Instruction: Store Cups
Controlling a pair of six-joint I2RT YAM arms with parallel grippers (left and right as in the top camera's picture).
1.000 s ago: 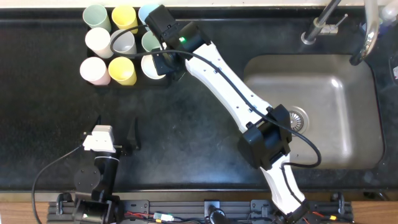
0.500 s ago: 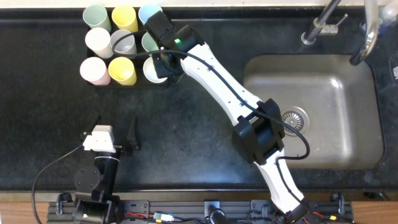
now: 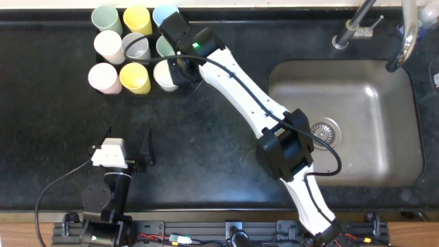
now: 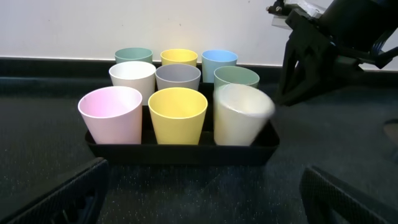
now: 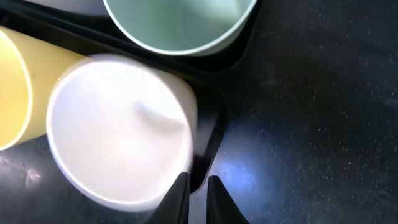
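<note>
Black tray [image 4: 180, 152] stood at the back of the dark counter [image 3: 55, 137], holding nine cups in three rows. The white cup [image 3: 164, 75] sat in the tray's corner on the robot's side, towards the sink [image 3: 384, 137], next to a yellow cup [image 3: 134, 77] and in front of a green cup [image 4: 236, 78]. The right gripper [image 5: 196, 186] hung just at the white cup's rim by the tray's edge; whether it pinched the rim could not be told. The left gripper [image 3: 129, 144] rested well apart on the counter, jaws spread wide, holding nothing.
</note>
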